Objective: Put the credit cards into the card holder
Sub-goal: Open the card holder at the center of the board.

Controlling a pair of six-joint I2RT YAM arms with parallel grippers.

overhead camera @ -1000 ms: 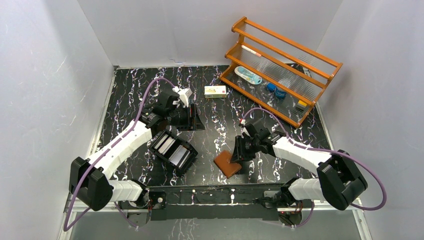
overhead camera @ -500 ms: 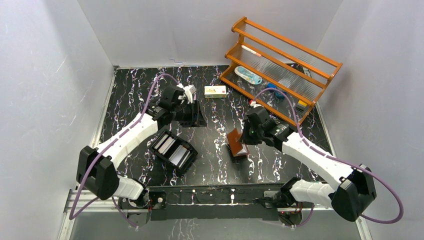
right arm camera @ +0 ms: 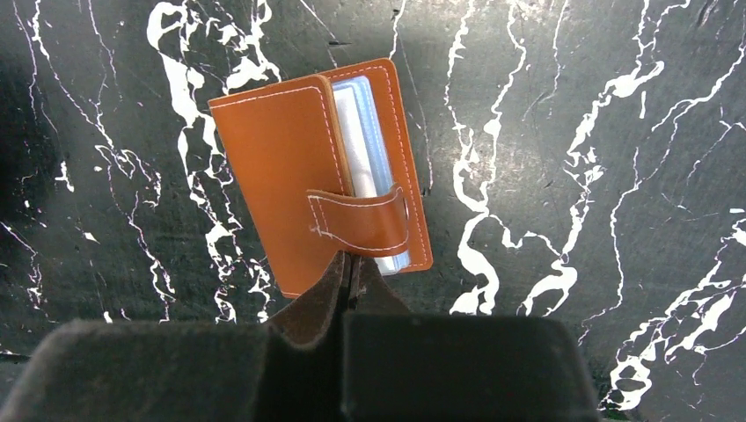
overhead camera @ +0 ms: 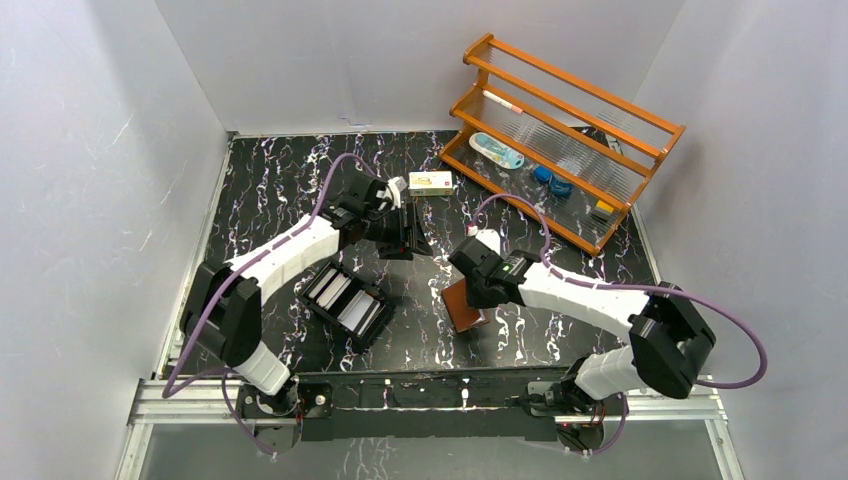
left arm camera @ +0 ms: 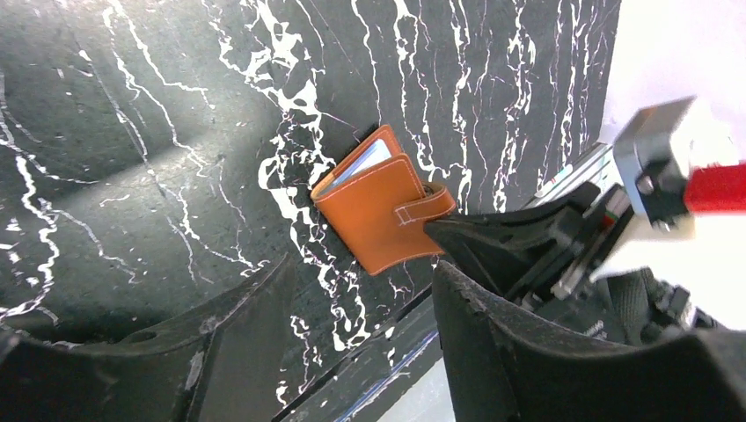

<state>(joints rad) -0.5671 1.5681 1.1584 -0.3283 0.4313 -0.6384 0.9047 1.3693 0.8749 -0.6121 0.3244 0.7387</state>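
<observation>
- Now the holder (overhead camera: 463, 306) lies flat and folded at 5 o'clock of table centre. Half a second ago it was tipped up in the gripper, a little farther back.
- It is orange-brown leather-look with white stitching and a strap across. A pale blue card (right arm camera: 365, 145) in clear pockets shows at its open edge.
- Right gripper (right arm camera: 350, 264) is pinched shut, its tips meeting at the holder's near edge under the strap. I cannot tell whether leather is caught.
- Left gripper (left arm camera: 361, 277) has swung right, jaws apart and empty, at 11 o'clock of the holder.
- Pale cards (overhead camera: 357, 312) lie in the black tray (overhead camera: 374, 324) at 9 o'clock.
- Carton (overhead camera: 430, 181) at 12 o'clock: print too small to read.
</observation>
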